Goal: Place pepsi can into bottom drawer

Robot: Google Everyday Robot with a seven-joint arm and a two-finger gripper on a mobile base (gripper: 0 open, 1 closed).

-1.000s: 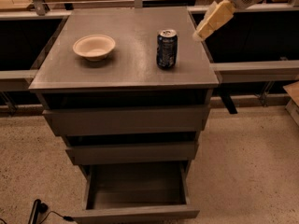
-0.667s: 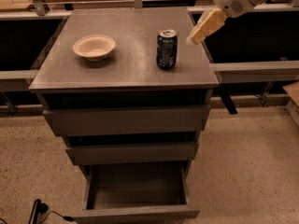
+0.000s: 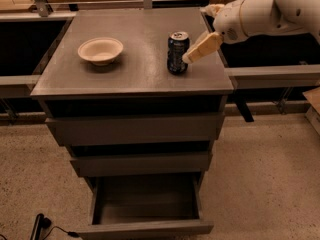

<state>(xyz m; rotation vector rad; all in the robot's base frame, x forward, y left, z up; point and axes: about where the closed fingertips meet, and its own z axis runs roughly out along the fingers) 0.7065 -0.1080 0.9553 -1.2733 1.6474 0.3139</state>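
Note:
The pepsi can (image 3: 177, 52), dark blue with a silver top, stands upright on the cabinet top (image 3: 130, 69), right of centre. My gripper (image 3: 195, 34) reaches in from the upper right on a white arm and is open. One beige finger (image 3: 202, 47) points down-left, its tip right beside the can's right side. The other finger (image 3: 211, 8) sits further back, above the cabinet's right edge. Nothing is held. The bottom drawer (image 3: 145, 228) is pulled out at the cabinet's foot and its tray shows nothing inside.
A beige bowl (image 3: 100, 50) sits on the left of the cabinet top. The two upper drawers (image 3: 135, 130) are closed. Dark side benches flank the cabinet. A black cable and plug (image 3: 40, 225) lie on the floor at the lower left.
The gripper has moved down and left from beyond the cabinet's right edge to the can's right side. The can, bowl and drawers have not moved.

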